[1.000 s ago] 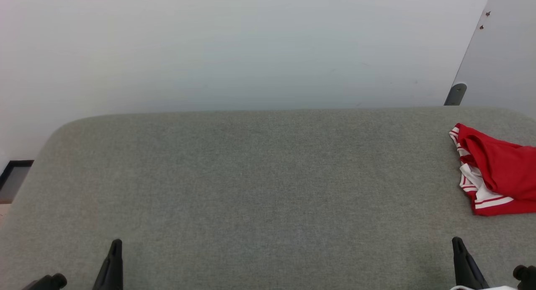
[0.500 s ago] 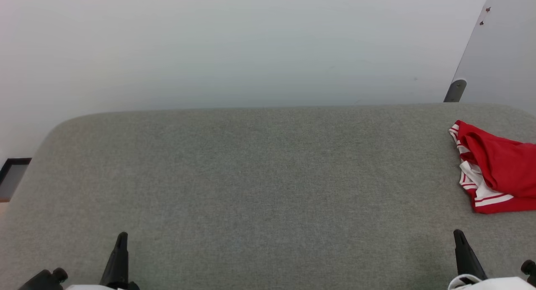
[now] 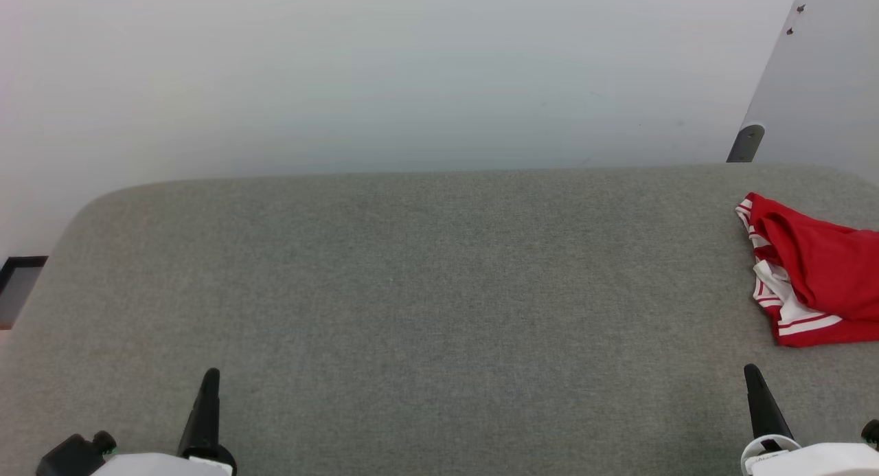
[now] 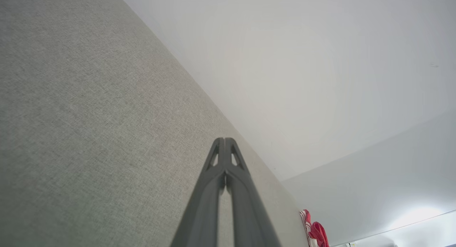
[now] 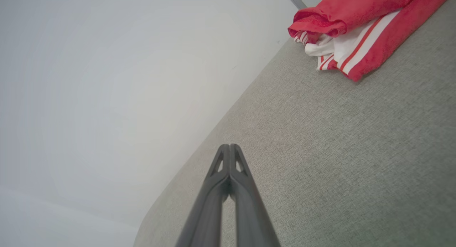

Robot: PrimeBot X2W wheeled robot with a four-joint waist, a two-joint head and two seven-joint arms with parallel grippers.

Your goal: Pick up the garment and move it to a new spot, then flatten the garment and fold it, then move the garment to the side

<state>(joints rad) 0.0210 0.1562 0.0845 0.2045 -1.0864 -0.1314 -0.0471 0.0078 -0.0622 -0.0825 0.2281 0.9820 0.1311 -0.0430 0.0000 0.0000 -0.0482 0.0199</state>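
Garment: red-and-white shirt (image 3: 817, 270), lying in loose, bunched layers at the right end of the grey padded surface (image 3: 439, 290). The head view's edge cuts part of it off. Striped trim and white sleeve cloth show along its left side.
Left gripper (image 3: 208, 397): fingers pressed together, carrying nothing, over the surface's near left edge.
Right gripper (image 3: 757, 393): clenched and empty too, over the surface's near right edge, near the garment but apart from it.
Stage: fits two readings, a crumpled shirt waiting to be lifted, or a folded shirt already set aside.
Care: the soft jersey layers probably slide over each other, so any contact should catch every layer together.
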